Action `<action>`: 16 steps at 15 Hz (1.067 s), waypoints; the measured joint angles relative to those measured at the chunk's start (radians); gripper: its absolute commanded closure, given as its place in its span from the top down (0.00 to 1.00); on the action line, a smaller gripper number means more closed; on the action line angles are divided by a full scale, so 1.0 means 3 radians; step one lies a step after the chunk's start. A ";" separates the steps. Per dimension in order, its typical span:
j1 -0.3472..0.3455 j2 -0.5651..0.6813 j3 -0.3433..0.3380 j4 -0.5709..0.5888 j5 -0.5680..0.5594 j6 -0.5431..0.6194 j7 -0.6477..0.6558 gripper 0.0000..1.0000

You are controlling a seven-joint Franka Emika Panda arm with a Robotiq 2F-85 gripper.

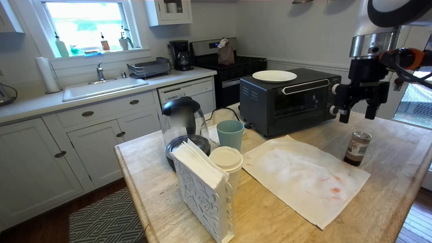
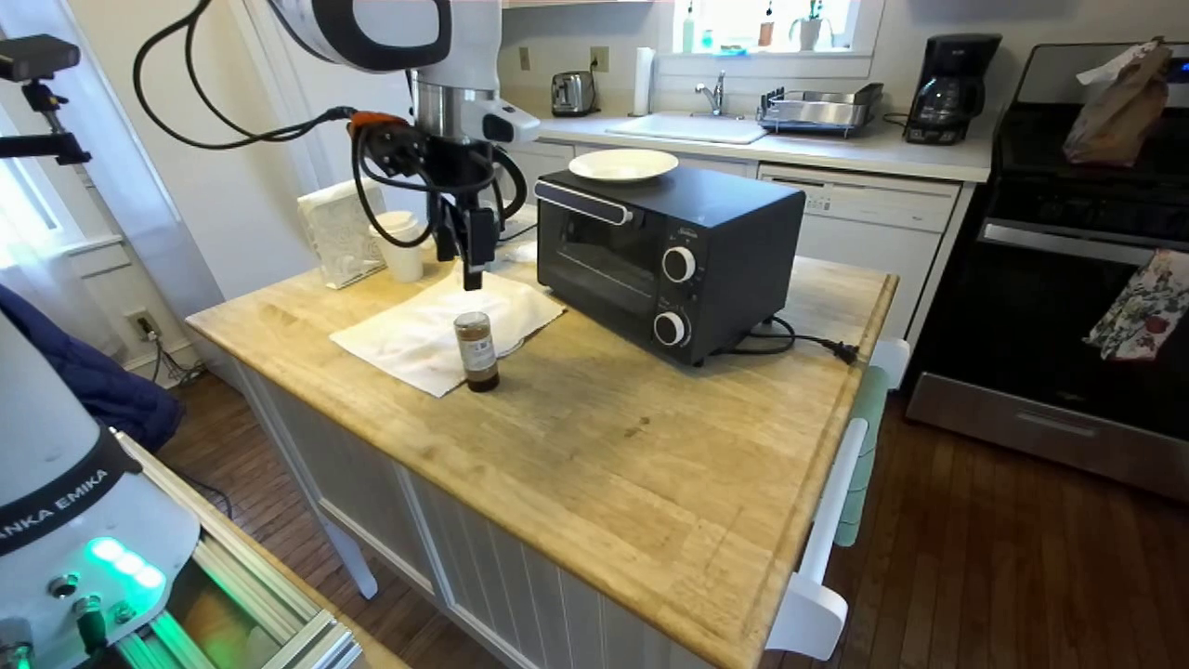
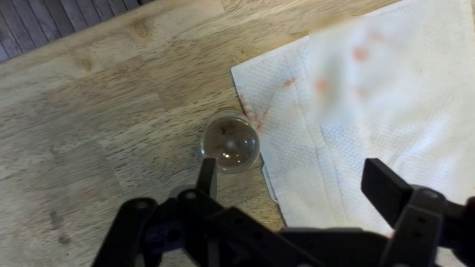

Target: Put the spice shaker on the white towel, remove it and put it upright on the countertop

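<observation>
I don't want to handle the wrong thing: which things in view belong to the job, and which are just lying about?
For the job:
shaker
white towel
countertop
gripper

Just lying about:
toaster oven
plate
teal cup
paper cup
napkin holder
kettle
coffee maker
paper bag
dish rack

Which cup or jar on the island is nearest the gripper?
The spice shaker, beside the white towel; the teal cup and white cup stand farther from the open gripper.

My remote claw [image 1: 358, 114] is black, table [image 1: 276, 214] tan with plank lines, towel [image 1: 300, 168] off-white with pinkish blotches, mug [image 1: 230, 135] teal.
</observation>
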 measured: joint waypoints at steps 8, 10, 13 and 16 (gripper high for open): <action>-0.0023 0.0367 0.0028 0.0058 -0.0235 -0.0002 0.0352 1.00; -0.0022 0.0456 0.0032 0.0074 -0.0233 -0.0005 0.0355 0.96; -0.0024 0.0563 0.0030 0.0121 -0.0234 -0.0014 0.0403 0.78; -0.0024 0.0619 0.0028 0.0155 -0.0234 -0.0021 0.0442 0.56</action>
